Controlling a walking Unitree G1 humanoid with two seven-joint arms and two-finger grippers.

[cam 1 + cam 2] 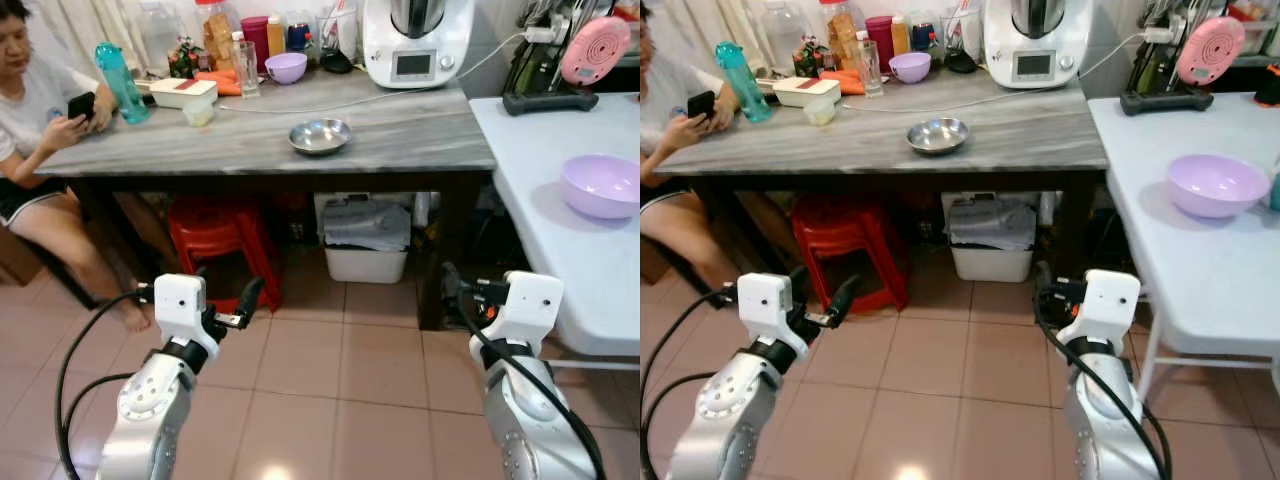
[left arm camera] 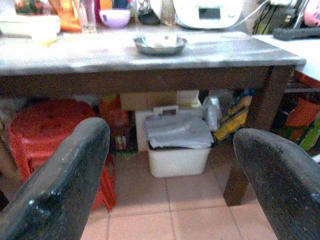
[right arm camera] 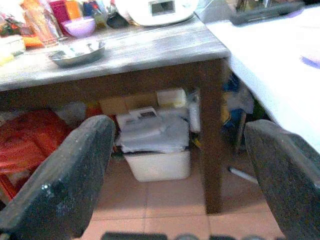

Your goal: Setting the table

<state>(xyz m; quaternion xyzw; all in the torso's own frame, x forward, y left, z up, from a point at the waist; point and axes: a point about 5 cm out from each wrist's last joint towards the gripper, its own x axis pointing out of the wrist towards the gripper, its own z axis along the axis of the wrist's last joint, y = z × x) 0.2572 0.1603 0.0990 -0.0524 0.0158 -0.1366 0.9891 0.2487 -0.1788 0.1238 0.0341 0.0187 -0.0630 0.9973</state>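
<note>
On the grey wood-grain tabletop (image 1: 400,135), a steel bowl (image 1: 320,136) sits alone near the front edge, with both pincers held high over the tiled floor, well short of it.

Left pincer (image 1: 232,308) and right pincer (image 1: 455,283) each have their black fingers spread wide with nothing between them, pointing toward the space under the tabletop, where a red stool (image 1: 218,240) stands beside a white bin (image 1: 366,240). Toward the back are a small purple bowl (image 1: 286,68), a glass (image 1: 245,68), a teal bottle (image 1: 122,84) and a white kitchen machine (image 1: 417,42). To the robot's right, a white tabletop (image 1: 560,200) carries a larger purple bowl (image 1: 602,186). At the far left a seated person (image 1: 30,110) holds a phone (image 1: 81,104).
</note>
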